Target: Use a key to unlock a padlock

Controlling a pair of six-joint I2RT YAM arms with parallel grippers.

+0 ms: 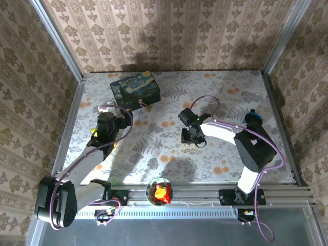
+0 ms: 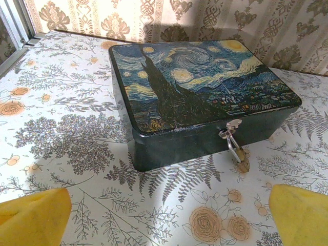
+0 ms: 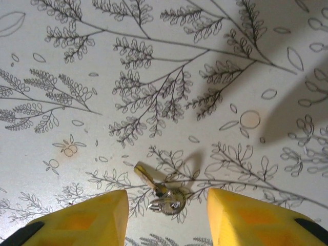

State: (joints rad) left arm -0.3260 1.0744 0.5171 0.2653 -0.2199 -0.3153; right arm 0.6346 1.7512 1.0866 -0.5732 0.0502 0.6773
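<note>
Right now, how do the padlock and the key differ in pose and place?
The padlock hangs from the front hasp of the dark blue box; the key lies flat on the table. The padlock is well beyond the open left tool; the key lies ungripped within the open right tool. The padlock is stubby; the key is slim. Both are small and metallic.

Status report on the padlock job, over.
Left tool open, empty, facing box. Right tool open over key, key flat on table. Padlock hangs on box latch, untouched. Nothing blocking either.
</note>
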